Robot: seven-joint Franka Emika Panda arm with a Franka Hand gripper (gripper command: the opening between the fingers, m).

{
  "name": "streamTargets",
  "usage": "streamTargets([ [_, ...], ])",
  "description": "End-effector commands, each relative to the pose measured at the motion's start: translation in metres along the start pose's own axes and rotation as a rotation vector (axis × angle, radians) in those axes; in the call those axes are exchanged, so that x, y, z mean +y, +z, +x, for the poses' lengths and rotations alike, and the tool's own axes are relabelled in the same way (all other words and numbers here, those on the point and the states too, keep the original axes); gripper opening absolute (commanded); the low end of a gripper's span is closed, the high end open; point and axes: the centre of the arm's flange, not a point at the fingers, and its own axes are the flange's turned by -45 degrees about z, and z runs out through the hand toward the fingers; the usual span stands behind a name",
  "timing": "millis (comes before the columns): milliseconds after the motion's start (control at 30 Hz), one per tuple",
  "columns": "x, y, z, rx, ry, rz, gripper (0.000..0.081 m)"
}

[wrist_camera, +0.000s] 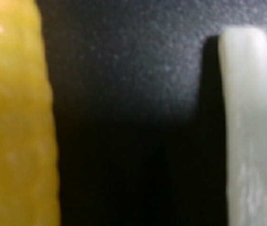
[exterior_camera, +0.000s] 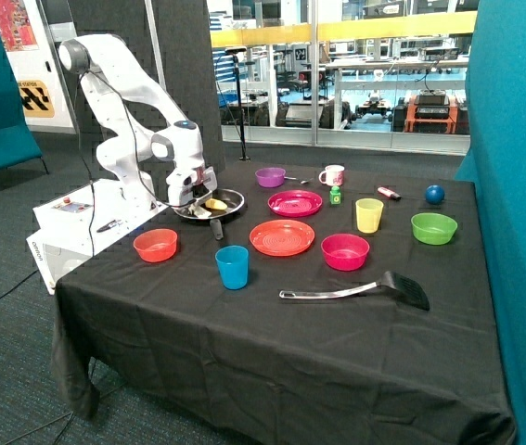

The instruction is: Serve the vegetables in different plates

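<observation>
The gripper is lowered into the black frying pan at the table's far corner by the robot base. A yellow elongated piece lies in the pan beside the gripper, and a whitish chunk lies at the pan's near edge. The wrist view is very close to the pan floor, with the yellow piece on one side and the whitish piece on the other. The orange-red plate and the magenta plate sit past the pan towards the table's middle, both bare.
Near the pan stand a red bowl and a blue cup. Further off are a pink bowl, a yellow cup, a green bowl, a purple bowl, a mug and a spatula.
</observation>
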Motion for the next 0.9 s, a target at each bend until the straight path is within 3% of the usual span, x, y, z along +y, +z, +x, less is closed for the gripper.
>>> streamTargets([
  [0, -0.003, 0.001, 0.001, -0.0021, 0.006, 0.0029, 0.0025],
  [500, -0.001, -0.001, -0.002, -0.0021, 0.007, 0.0029, 0.0],
  [867, -0.006, -0.029, 0.003, -0.0021, -0.013, 0.0029, 0.0],
])
